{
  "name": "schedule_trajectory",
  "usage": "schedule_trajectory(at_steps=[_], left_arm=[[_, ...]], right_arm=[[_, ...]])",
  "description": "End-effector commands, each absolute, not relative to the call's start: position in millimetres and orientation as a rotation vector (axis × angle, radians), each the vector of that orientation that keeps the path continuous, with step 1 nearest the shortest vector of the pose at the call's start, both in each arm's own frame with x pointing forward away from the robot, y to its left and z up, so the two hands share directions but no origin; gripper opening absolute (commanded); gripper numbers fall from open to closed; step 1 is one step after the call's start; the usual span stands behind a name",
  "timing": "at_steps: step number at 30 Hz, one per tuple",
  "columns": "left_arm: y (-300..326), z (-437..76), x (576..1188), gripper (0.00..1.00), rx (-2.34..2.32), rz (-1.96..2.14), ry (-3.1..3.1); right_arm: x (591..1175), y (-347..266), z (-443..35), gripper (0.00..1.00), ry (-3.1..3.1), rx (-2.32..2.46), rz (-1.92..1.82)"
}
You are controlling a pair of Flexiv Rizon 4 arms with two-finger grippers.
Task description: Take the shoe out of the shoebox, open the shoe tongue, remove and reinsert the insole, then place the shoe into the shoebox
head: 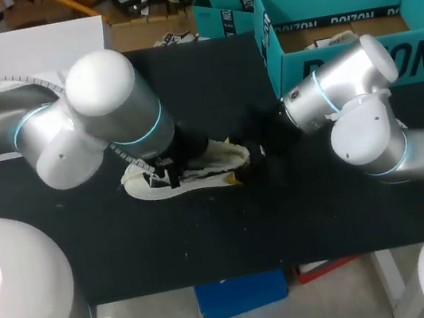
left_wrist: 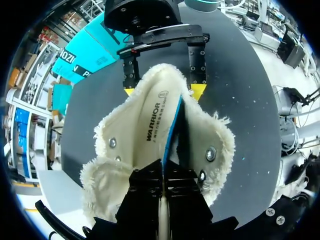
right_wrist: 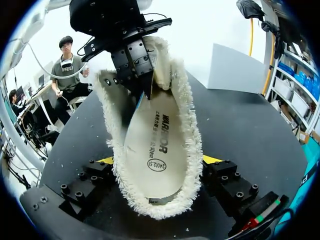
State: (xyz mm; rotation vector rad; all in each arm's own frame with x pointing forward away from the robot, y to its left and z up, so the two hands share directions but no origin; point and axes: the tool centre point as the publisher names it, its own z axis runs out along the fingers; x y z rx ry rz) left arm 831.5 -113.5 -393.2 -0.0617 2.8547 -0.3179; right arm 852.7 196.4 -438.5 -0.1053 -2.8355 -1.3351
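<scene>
In the head view the cream, fleece-lined shoe (head: pixel 198 173) lies on the black desk (head: pixel 231 228), outside the teal shoebox (head: pixel 421 53), which stands well apart toward 1 o'clock. The shoe's long axis runs from 9 to 3 o'clock, heel at 3. The left end effector (head: pixel 166 166) reaches into the shoe's opening, and the right end effector (head: pixel 254 156) sits at the heel. In the left wrist view the left end effector (left_wrist: pixel 164 175) is narrow, pinching the raised edge of the insole (left_wrist: pixel 155 125), whose blue underside shows. The shoe stretches ahead toward 12 o'clock, where the other arm's yellow tips flank the heel. In the right wrist view the right end effector (right_wrist: pixel 159 160) clamps the heel from both sides, held wide by it, and the insole's printed face runs away toward 12 o'clock. The left arm is nearer the insole, so drawing it out likely falls to that arm, with the heel braced.
</scene>
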Motion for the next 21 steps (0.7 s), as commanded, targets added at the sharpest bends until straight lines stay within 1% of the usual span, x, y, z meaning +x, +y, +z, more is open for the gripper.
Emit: schedule_trajectory(at_steps=[1, 14, 20, 21], left_arm=[[-105, -388, 829, 0.00, -0.051, -0.355, 2.871], [-101, -382, 829, 0.00, -0.064, -0.410, 2.877], [-116, -389, 828, 0.00, -0.009, -0.401, 2.873], [-118, -391, 828, 0.13, 0.000, -0.394, 2.868]], right_arm=[[854, 195, -442, 0.00, -2.837, -0.107, -1.331], [854, 195, -442, 0.00, -2.837, -0.107, -1.331], [854, 195, -442, 0.00, -2.837, -0.107, -1.331], [854, 195, -442, 0.00, -2.837, -0.107, -1.331]])
